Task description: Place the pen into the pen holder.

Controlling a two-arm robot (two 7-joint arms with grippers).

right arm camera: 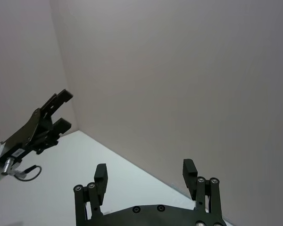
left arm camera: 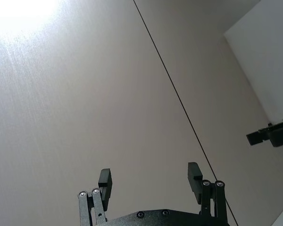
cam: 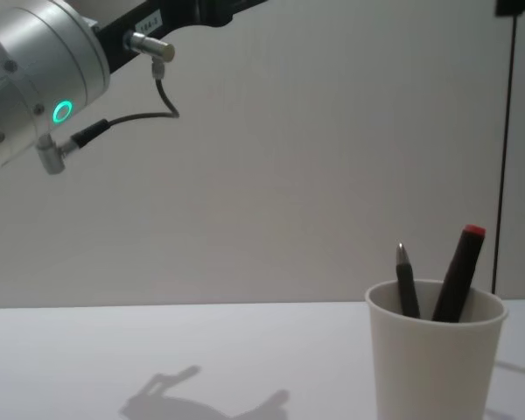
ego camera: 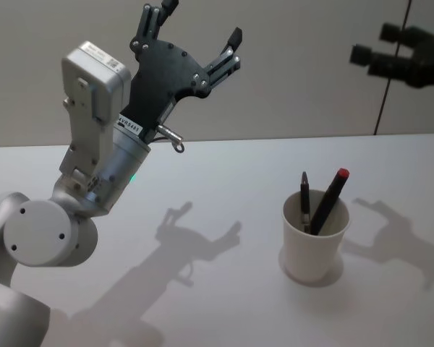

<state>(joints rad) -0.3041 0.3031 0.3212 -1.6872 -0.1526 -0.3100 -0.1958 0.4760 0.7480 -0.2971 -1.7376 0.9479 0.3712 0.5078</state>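
Note:
The pen holder (ego camera: 315, 238), an off-white paper cup, stands on the white table toward the right, and the chest view shows the pen holder (cam: 436, 363) at its lower right. Two pens lean inside it: a slim dark pen (ego camera: 304, 196) and a black pen with a red cap (ego camera: 331, 196). From the chest they appear as the dark pen (cam: 407, 284) and the red-capped pen (cam: 458, 273). My left gripper (ego camera: 200, 25) is raised high above the table's left side, open and holding nothing. My right gripper (ego camera: 405, 54) hangs high at the far right, open and holding nothing (right arm camera: 145, 172).
The white table (ego camera: 224, 181) meets a plain wall behind it. A dark vertical seam (cam: 506, 157) runs down the wall at the right. The left arm's silver wrist and elbow (ego camera: 50, 231) fill the near left. Gripper shadows lie on the tabletop.

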